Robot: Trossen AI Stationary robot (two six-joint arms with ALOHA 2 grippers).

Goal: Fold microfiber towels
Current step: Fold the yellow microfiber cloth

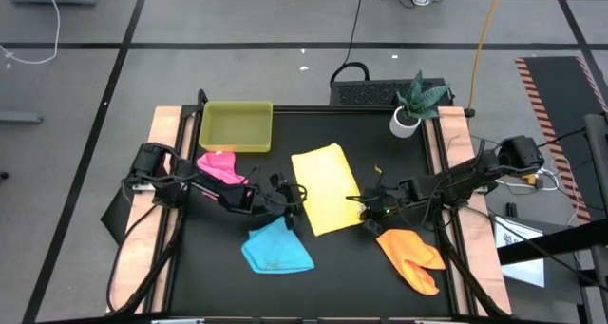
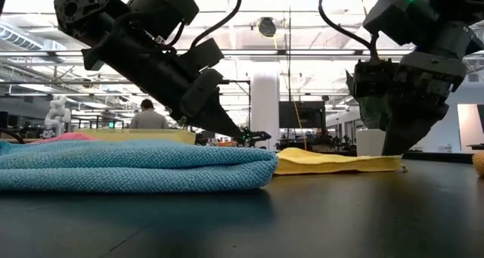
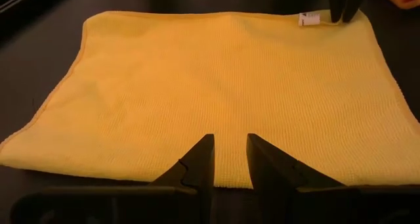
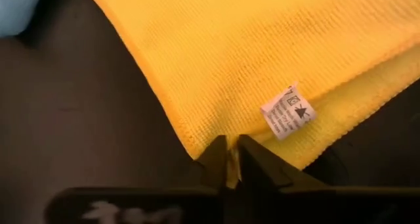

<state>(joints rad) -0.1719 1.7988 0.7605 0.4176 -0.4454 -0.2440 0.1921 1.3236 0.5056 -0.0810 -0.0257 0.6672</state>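
Note:
A yellow towel [image 1: 326, 188], folded double, lies flat at the table's centre. My left gripper [image 3: 230, 159] comes from the left; its fingers stand a little apart over the towel's left edge. My right gripper [image 4: 230, 159] is shut on the towel's near right corner, beside the white tag [image 4: 287, 112]. A pink towel [image 1: 220, 165] lies crumpled at the left. A blue towel [image 1: 275, 251] lies near the front and an orange towel [image 1: 411, 257] at the front right. My left gripper holds its fingertips [image 3: 200, 155] above the towel's left edge [image 3: 230, 175], about midway along it, slanting down from the table's left. The cloth lies flat under the fingers. My right gripper pinches the towel's corner [image 4: 197, 148] between its two fingers, slanting down from the table's right. How many layers it has, I cannot tell. The corner stays low at the table and the cloth is slack.
A yellow-green tray [image 1: 237, 126] stands at the far left. A potted plant [image 1: 413, 104] stands at the far right corner. In the low view the blue towel [image 2: 136, 167] fills the foreground. Bare black tabletop lies around the yellow towel.

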